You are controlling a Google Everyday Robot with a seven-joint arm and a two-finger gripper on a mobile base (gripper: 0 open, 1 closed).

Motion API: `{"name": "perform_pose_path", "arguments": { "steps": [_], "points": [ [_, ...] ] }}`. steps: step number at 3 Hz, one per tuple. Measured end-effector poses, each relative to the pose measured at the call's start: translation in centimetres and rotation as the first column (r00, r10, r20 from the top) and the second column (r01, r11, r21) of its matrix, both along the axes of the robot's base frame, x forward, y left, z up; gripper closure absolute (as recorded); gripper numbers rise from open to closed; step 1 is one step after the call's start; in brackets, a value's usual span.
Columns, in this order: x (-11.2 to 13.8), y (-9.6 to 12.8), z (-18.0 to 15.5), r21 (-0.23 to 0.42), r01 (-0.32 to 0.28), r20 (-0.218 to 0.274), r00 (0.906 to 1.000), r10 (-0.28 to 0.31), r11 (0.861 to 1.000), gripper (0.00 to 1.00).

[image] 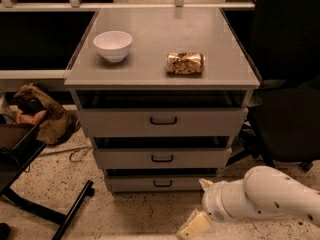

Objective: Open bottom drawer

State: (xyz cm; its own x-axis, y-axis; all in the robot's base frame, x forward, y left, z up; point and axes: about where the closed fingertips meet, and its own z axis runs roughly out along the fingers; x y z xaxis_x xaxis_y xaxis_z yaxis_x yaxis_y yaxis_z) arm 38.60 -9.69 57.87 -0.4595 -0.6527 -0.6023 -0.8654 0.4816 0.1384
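Observation:
The bottom drawer (135, 184) is the slimmest grey front of three, low in the grey cabinet, with a small dark loop handle (162, 183) at its centre. It looks shut. My gripper (198, 205) is at the end of the white arm, low over the floor, just right of and below that handle. Its fingers are spread apart: one cream fingertip (192, 227) points down-left at the floor, the other (205, 183) is close to the drawer front. It holds nothing.
A white bowl (113, 45) and a crushed can (185, 63) lie on the cabinet top (160, 29). A dark chair (290, 129) stands to the right. A brown bag (40, 111) and a black frame leg (70, 216) are on the speckled floor to the left.

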Motion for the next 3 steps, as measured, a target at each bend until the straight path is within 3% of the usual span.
{"name": "perform_pose_path", "arguments": {
  "steps": [1, 2, 3],
  "points": [
    [0.7, 1.3, -3.0, 0.022, -0.009, 0.026, 0.9996, 0.009, 1.0, 0.0],
    [2.2, 2.7, -7.9, 0.058, -0.003, 0.01, 0.9999, 0.002, 0.998, 0.0],
    [2.2, 4.2, -12.8, 0.11, -0.008, -0.062, 0.998, 0.015, 0.994, 0.0]
  ]
}}
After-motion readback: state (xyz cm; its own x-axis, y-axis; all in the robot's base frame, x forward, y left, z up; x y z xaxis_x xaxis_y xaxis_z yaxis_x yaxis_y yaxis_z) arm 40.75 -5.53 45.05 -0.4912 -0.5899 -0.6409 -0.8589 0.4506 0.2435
